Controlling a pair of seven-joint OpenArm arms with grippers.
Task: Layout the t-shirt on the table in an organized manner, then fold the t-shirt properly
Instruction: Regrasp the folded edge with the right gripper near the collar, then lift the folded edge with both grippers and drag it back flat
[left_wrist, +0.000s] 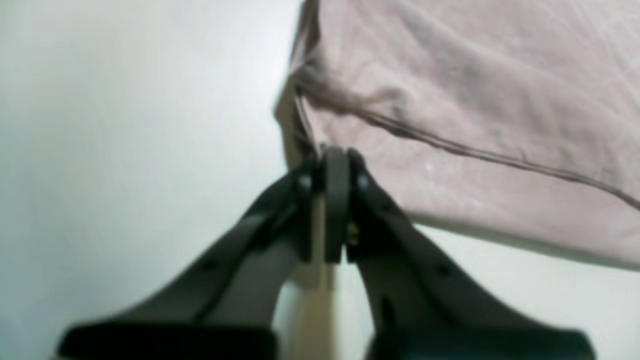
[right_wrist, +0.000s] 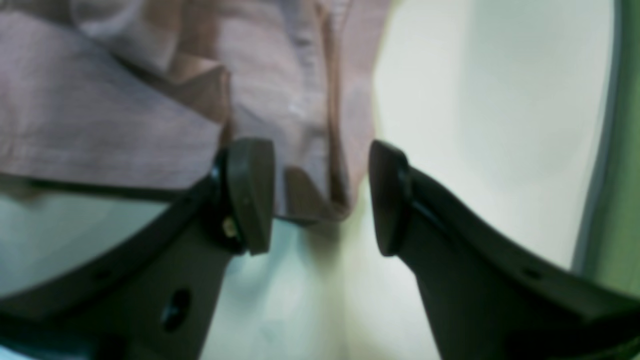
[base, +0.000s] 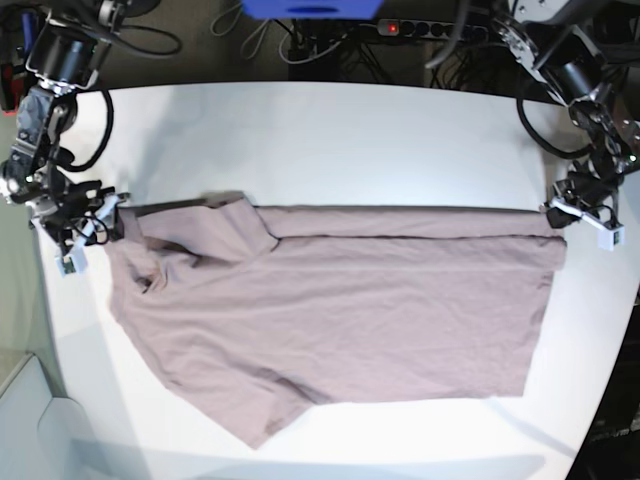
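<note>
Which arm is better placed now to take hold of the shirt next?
The right: its open claw straddles a t-shirt edge. The left claw is shut on the opposite corner.

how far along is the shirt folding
Done: the t-shirt lies mostly spread on the table, one long edge already turned over along the far side. In hand: the left end effector is shut on a corner; the right end effector is open around bunched cloth at the other end. Left: smoothing the sleeve end and all remaining folds.
</note>
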